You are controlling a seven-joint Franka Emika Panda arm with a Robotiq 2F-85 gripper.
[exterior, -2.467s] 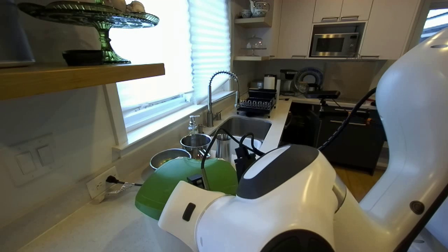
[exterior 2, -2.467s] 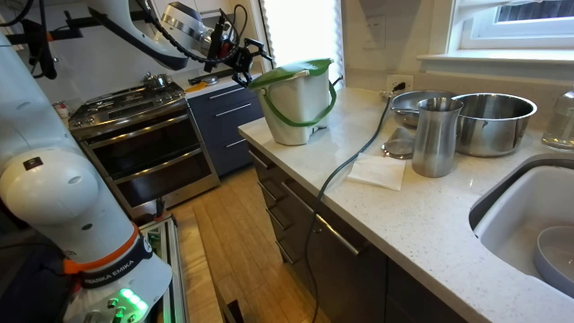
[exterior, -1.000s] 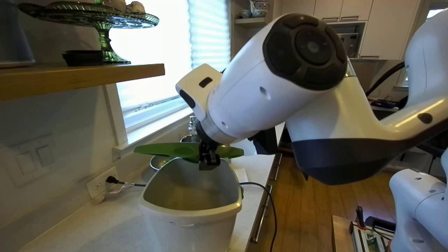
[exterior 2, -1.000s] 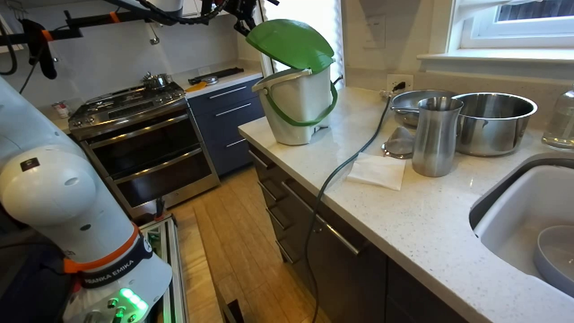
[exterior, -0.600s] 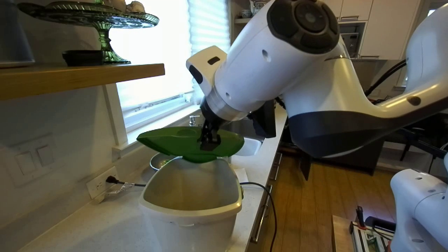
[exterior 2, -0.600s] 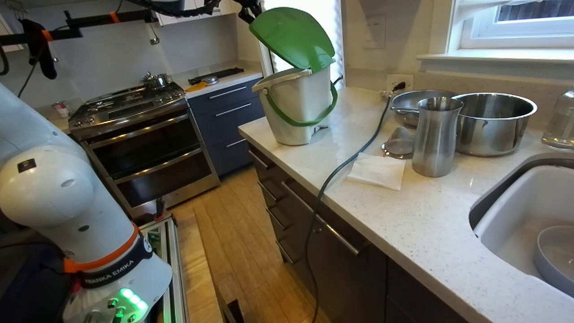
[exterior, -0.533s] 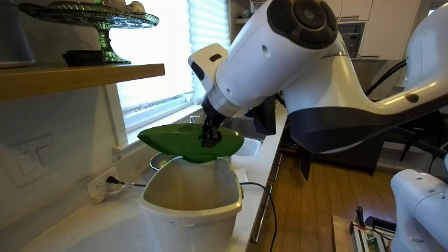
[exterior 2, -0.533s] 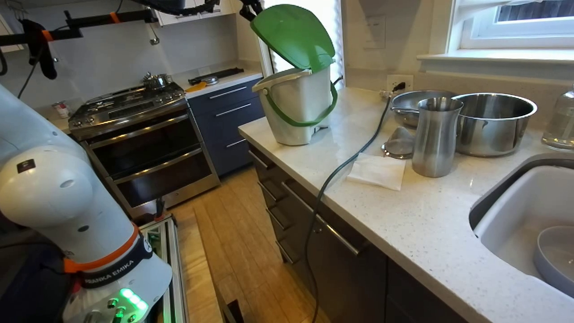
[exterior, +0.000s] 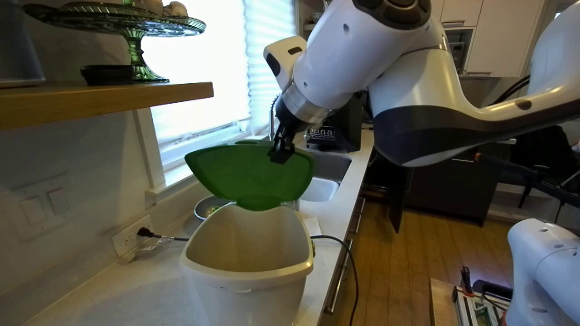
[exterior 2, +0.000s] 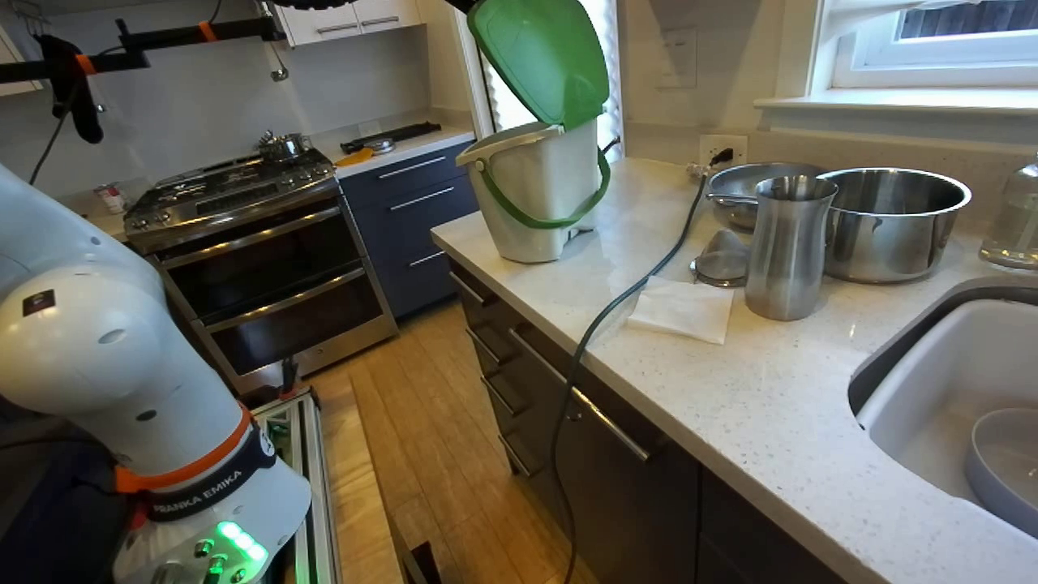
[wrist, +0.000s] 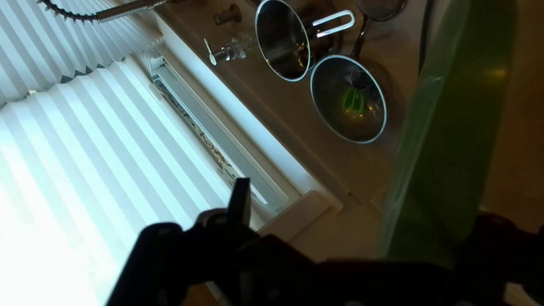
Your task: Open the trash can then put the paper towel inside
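The trash can (exterior 2: 527, 199) is a cream bin standing at the counter's end. Its green lid (exterior 2: 545, 61) is hinged up and stands steeply raised. In an exterior view the bin's opening is exposed below the lid (exterior: 249, 174). My gripper (exterior: 282, 153) has a dark finger against the lid's inner face near its upper edge. In the wrist view my gripper (wrist: 365, 204) has its fingers spread wide, the lid (wrist: 450, 148) close to the right finger. The paper towel (exterior 2: 681, 310) lies flat and folded white on the counter; a corner shows beside the bin (exterior: 312, 225).
A dark cable (exterior 2: 624, 296) crosses the counter beside the towel. A steel cup (exterior 2: 787, 251), a strainer (exterior 2: 720, 259), a pot (exterior 2: 892, 227) and a bowl (exterior 2: 750, 191) stand nearby. The sink (exterior 2: 932, 389) is at the right. A wooden shelf (exterior: 104, 102) juts from the wall.
The lid has swung from shut to steeply raised, with my gripper moving up and toward the sink along with it. The bin and the paper towel have stayed in place.
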